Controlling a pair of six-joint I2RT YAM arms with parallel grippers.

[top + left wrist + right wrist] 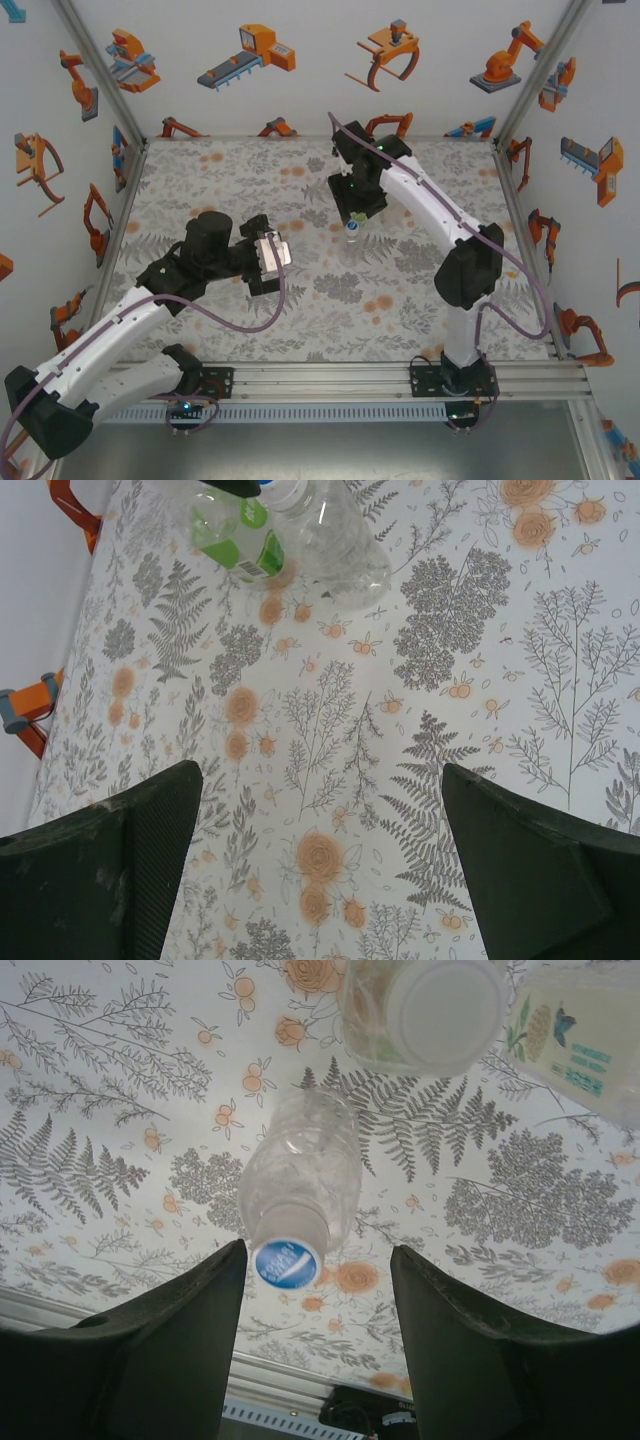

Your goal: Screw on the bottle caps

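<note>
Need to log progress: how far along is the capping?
Looks done: blue cap sits on the clear bottle, white cap on a second bottle; tightness unclear. In hand: nothing; the right gripper stands open around the blue cap, the left gripper open above the mat. Maybe left: the labelled bottle, its top out of frame.

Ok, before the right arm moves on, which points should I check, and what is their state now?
1. Blue cap sits on the clear bottle: ok.
2. That cap fully tight: cannot tell.
3. Right gripper open around the blue cap: ok.
4. Clear bottle standing upright: ok.
5. White cap sits on the second bottle: ok.
6. Labelled bottle capped: cannot tell, its top is out of frame.
</note>
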